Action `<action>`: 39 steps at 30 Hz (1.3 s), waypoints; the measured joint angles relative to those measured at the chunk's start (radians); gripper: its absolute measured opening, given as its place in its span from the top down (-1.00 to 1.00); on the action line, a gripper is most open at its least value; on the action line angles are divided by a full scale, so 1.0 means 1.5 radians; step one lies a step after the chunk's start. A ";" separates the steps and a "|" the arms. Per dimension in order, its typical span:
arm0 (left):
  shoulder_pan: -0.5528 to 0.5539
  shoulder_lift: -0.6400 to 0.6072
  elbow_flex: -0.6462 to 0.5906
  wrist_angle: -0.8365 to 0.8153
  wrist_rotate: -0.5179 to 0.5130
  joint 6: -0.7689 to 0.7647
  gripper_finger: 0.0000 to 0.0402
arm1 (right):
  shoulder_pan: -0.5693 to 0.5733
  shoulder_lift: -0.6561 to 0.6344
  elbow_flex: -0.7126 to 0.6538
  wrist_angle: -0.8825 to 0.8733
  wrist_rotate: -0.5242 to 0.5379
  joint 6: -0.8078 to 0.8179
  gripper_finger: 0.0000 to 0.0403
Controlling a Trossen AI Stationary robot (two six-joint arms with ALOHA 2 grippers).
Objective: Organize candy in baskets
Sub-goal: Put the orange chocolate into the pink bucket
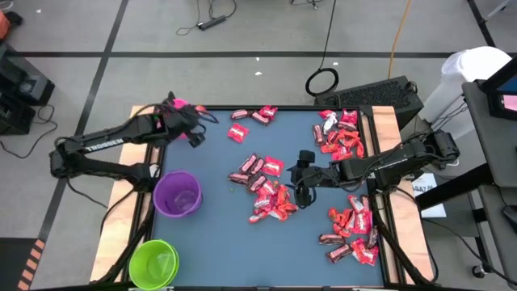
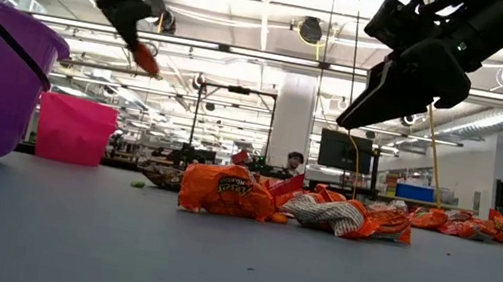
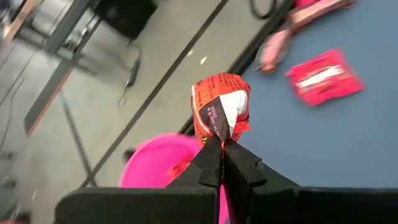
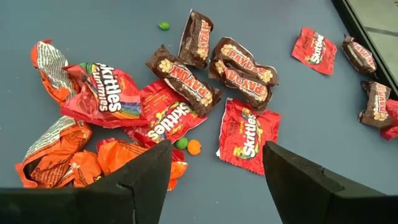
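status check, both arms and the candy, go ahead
Left gripper shut on orange candy, above pink basket. Right gripper open over middle pile. Nothing in the way.

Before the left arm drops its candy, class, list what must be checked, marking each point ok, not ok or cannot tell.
1. Left gripper shut on the orange-wrapped candy: ok.
2. Pink basket beneath that gripper: ok in the left wrist view.
3. Candy centred over the basket's opening: cannot tell.
4. Right gripper open above the middle candy pile: ok.
5. Right gripper empty: ok.
6. Arms well apart: ok.
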 joint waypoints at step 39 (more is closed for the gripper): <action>0.097 -0.112 0.000 0.028 0.299 -0.022 0.25 | 0.000 0.000 0.000 0.032 0.001 -0.018 -0.19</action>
